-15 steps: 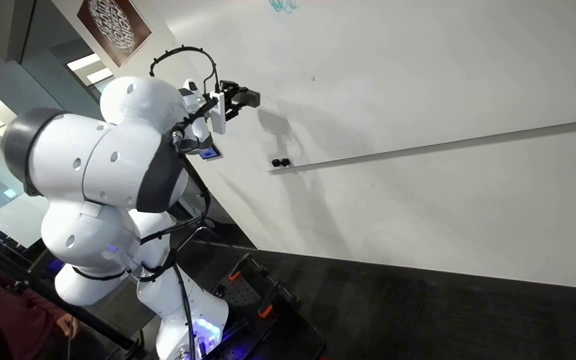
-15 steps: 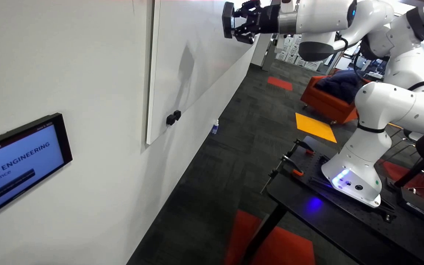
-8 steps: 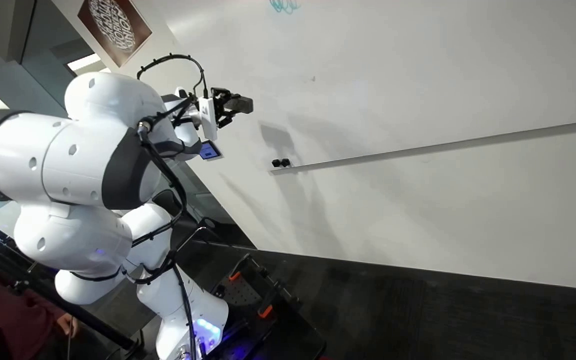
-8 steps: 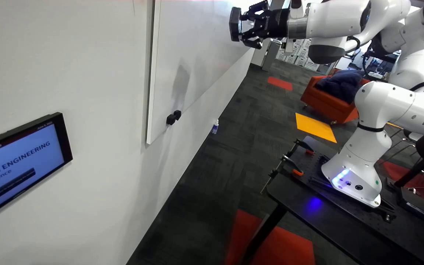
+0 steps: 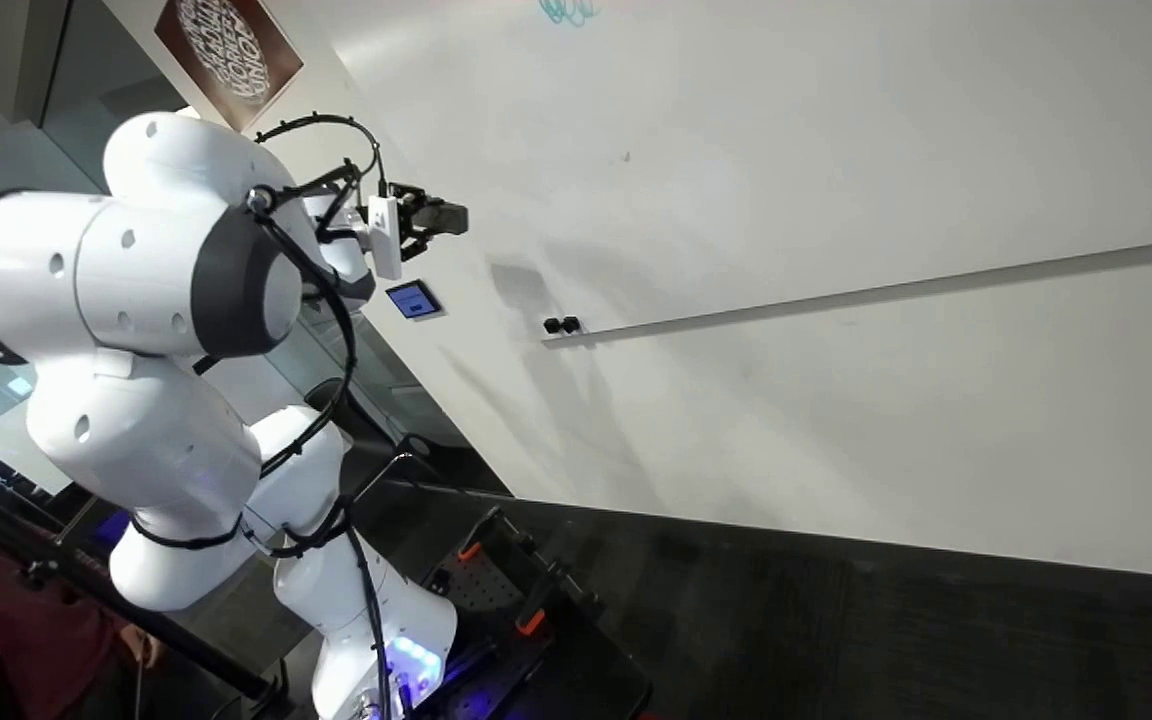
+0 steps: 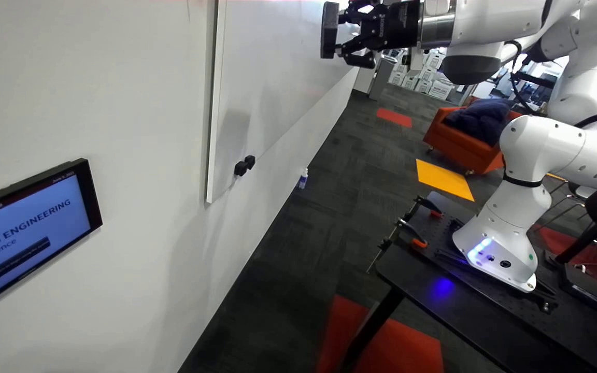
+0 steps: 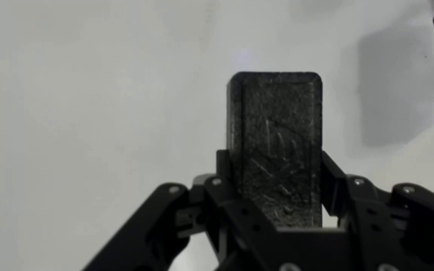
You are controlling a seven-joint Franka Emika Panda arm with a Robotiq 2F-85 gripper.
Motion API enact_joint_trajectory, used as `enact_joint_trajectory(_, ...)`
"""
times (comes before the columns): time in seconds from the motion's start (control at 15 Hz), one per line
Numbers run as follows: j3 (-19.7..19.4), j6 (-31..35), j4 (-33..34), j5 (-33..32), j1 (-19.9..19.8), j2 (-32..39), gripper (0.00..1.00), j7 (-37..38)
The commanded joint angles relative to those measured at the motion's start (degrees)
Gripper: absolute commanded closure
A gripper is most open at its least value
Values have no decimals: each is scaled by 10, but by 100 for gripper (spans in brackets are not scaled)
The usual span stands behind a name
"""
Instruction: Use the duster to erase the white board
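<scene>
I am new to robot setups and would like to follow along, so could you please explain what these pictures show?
The big white machine is a robot arm mounted on a black table. The wide pictures are taken from outside it, at two places; the close-up is the wrist view, looking out past the gripper. That is the machine's hand, closed on a dark block, the duster. The task is to wipe the white board with it. In both exterior views the duster is held away from the board. An exterior view shows a blue-green scribble on the board near the picture's top edge, a grey strip along the board's lower edge, and two small black pieces at the strip's end.
</scene>
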Motion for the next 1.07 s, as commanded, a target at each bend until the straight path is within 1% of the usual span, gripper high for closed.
enact_joint_trajectory(0.0, 17, 23, 55, 65, 34, 137, 69, 21)
enact_joint_trajectory(0.13, 9, 33, 77, 92, 54, 191, 69, 25)
enact_joint_trajectory(0.27, 8, 52, 96, 119, 58, 249, 69, 36)
enact_joint_trajectory(0.33, -29, 26, 104, 115, 110, 240, 69, 30)
enact_joint_trajectory(0.4, -39, 39, 112, 122, 118, 265, 69, 40)
enact_joint_trajectory(0.47, -57, 46, 120, 132, 135, 282, 69, 41)
enact_joint_trajectory(0.53, -25, 106, 128, 160, 81, 345, 69, 63)
enact_joint_trajectory(0.6, -27, 130, 133, 177, 78, 366, 69, 65)
enact_joint_trajectory(0.73, -1, 193, 140, 211, 31, 420, 69, 71)
enact_joint_trajectory(0.87, 56, 232, 143, 224, -44, 462, 69, 79)
enact_joint_trajectory(0.93, 110, 216, 120, 223, -91, 418, 69, 58)
enact_joint_trajectory(1.0, 149, 222, 121, 224, -131, 431, 44, 63)
